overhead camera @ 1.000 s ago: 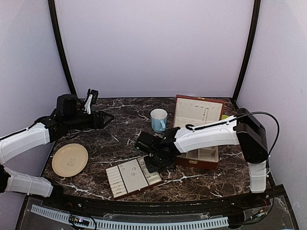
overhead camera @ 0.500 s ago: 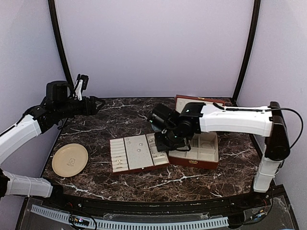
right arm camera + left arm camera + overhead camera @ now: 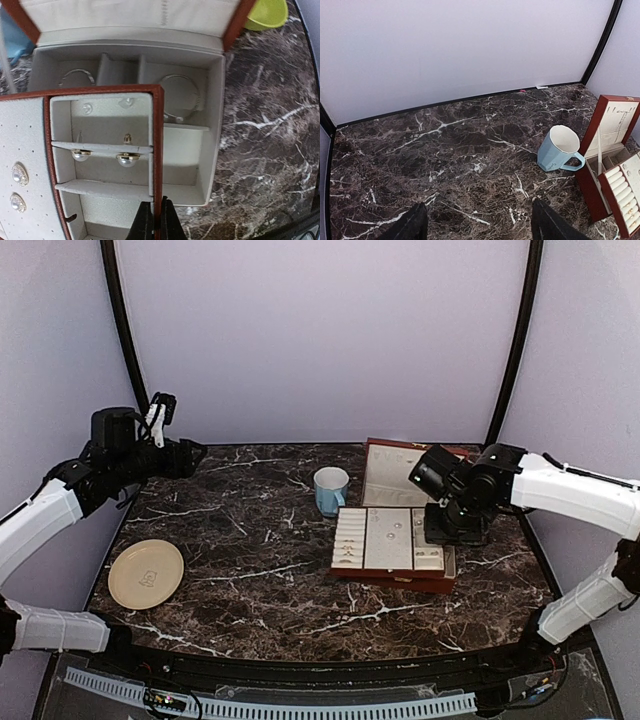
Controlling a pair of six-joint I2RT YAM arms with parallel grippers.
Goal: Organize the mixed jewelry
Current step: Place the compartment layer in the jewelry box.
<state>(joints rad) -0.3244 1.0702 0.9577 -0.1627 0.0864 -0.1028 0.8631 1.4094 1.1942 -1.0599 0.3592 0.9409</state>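
- Right gripper pinches rim of tray; tray atop box.
- Left gripper spread, empty, well left of box.
- Bangles inside box, studs on tray: light, probably slippery; pinch across the wire.

Dark marble table with beige plate, blue mug, red-brown box.

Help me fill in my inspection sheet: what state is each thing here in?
Box, lid open and upright.
Tray, pinched at its rim, over the box.
Right gripper, shut on the tray's rim.
Left gripper, open, holding nothing.
Mug, upright, empty.
Plate, flat on the table, bare.
Pearl earrings, seated in the tray.
Bangle, lying in the box.
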